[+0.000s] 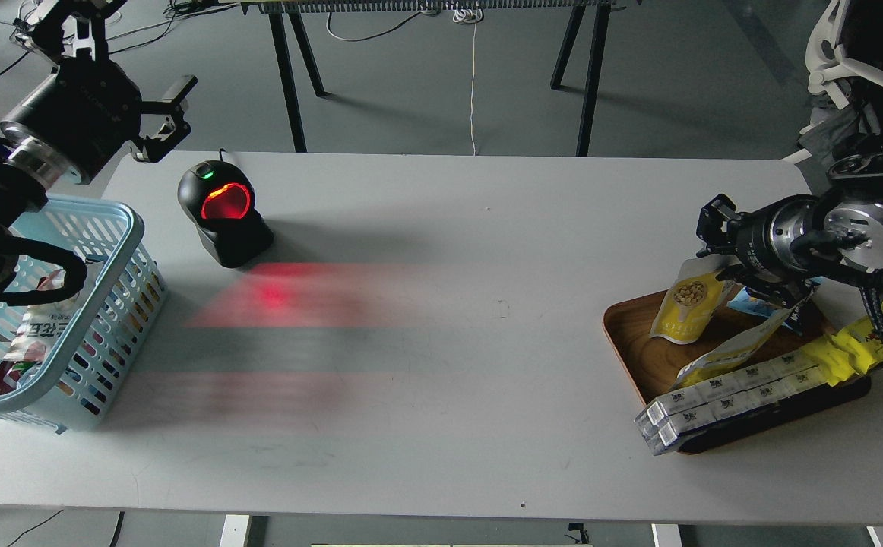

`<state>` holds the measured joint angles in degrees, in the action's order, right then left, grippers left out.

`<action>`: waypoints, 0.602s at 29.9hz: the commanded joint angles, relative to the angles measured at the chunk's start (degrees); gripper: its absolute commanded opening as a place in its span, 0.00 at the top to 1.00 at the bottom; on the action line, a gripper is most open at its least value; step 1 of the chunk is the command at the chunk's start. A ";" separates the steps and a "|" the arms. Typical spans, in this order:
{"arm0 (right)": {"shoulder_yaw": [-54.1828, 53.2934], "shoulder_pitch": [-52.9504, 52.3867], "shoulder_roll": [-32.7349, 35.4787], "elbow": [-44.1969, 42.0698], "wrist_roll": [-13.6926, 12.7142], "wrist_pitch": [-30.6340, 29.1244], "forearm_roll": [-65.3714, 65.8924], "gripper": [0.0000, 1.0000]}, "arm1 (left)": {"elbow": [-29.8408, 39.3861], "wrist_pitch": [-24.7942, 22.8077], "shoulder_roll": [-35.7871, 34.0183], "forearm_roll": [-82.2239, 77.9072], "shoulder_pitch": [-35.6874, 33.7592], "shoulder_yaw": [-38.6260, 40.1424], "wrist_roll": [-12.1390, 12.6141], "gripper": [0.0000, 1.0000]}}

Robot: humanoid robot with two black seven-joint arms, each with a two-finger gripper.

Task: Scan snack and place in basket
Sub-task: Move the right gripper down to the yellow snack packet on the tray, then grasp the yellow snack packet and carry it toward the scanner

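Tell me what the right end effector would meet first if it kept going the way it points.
Probably the yellow-and-white pouch, since the right end effector points mostly down at it; depth is unclear.

head view | high, facing forward-down | whole table (pixel 441 365) visible, mid-range

You have one white table (pixel 441 365) carrying one black scanner (pixel 223 214), one light blue basket (pixel 111 220) and one brown wooden tray (pixel 628 334). On or at the tray you can count one yellow-and-white snack (pixel 686 308), one long yellow cartoon-face packet (pixel 863 342), one small blue snack bag (pixel 764 310), one further yellow-and-white pouch (pixel 730 351) and one row of white boxed packs (pixel 723 399). Two grippers are in view: one left gripper (pixel 172 121) and one right gripper (pixel 717 228).
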<state>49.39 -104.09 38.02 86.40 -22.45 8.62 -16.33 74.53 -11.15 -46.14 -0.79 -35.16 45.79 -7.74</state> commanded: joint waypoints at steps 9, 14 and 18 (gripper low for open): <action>-1.57 -0.14 0.83 0.00 -0.14 0.08 -0.45 1.00 | 0.00 0.34 -0.27 0.00 0.00 0.00 0.00 0.00; -5.09 -2.95 3.28 1.48 -0.76 0.52 -2.03 1.00 | 0.00 0.43 -0.27 0.00 -0.09 0.00 0.00 0.00; -5.44 -10.15 3.47 2.46 -0.84 1.22 -8.88 1.00 | 0.00 0.51 -0.27 0.00 -0.09 0.00 0.09 0.00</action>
<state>44.31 -109.63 41.50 88.38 -23.23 9.27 -20.91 74.53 -10.71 -46.41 -0.79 -35.20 45.79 -7.73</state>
